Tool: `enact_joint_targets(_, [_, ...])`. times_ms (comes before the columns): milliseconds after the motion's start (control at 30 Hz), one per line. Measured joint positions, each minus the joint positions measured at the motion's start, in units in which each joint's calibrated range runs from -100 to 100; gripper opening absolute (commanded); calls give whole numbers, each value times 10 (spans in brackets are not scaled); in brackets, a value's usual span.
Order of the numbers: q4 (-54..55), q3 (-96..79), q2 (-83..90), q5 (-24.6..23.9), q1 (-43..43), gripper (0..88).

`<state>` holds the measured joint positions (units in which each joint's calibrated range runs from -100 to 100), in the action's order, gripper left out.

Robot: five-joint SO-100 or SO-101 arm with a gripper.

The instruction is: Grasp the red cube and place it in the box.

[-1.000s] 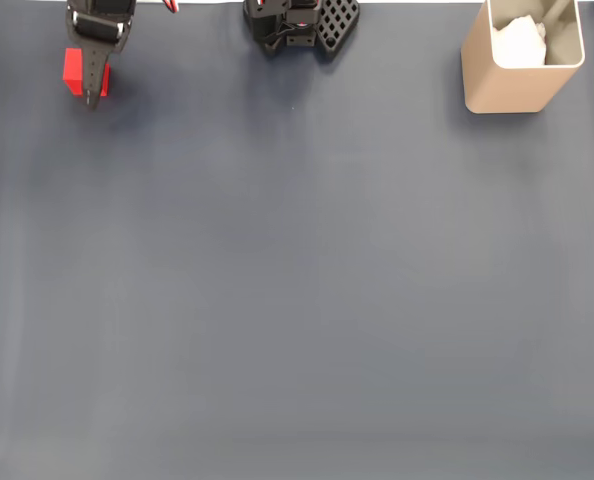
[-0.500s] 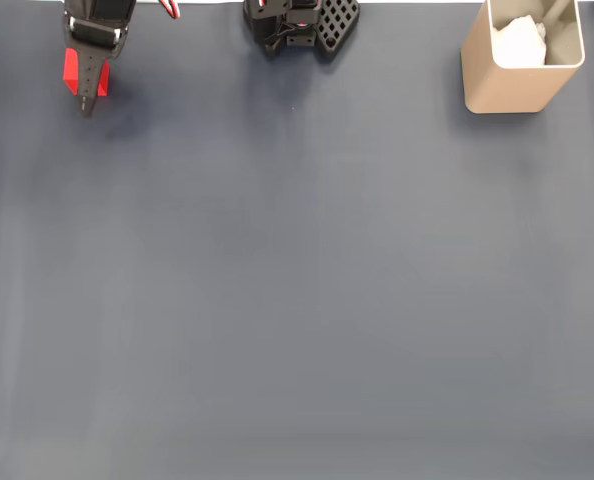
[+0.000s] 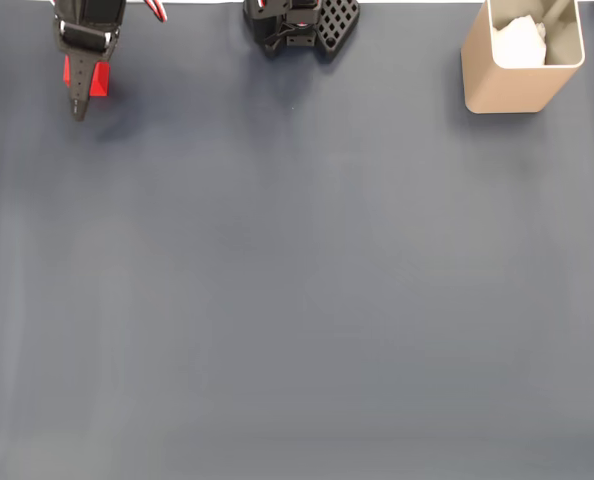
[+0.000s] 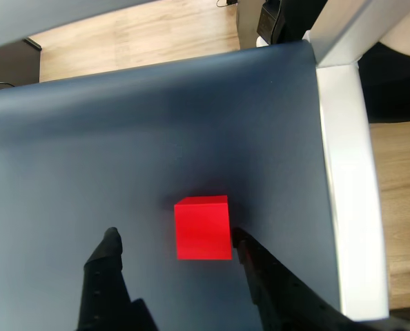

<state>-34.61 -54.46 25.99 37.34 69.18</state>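
Observation:
The red cube (image 3: 99, 78) sits on the dark mat at the far top left of the fixed view, partly covered by my gripper (image 3: 79, 100) hanging over it. In the wrist view the red cube (image 4: 203, 227) lies between my two black fingers, and the gripper (image 4: 174, 236) is open. The right finger (image 4: 250, 258) is at the cube's side, while the left finger (image 4: 107, 255) stands well apart from it. The tan box (image 3: 507, 85) stands at the top right corner, far from the cube.
A white paper-like lump (image 3: 518, 42) lies inside the box. The black lattice robot base (image 3: 307, 25) is at the top middle. In the wrist view the mat ends at a white table edge (image 4: 343, 172) just right of the cube, with wooden floor beyond.
My gripper has shifted slightly left and away from the top edge in the fixed view, so more of the cube shows on its right side. The cube has stayed in place.

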Motion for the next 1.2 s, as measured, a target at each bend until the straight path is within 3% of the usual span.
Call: enact_joint_targets(1200, [21, 11, -34, -9, -6, 391])
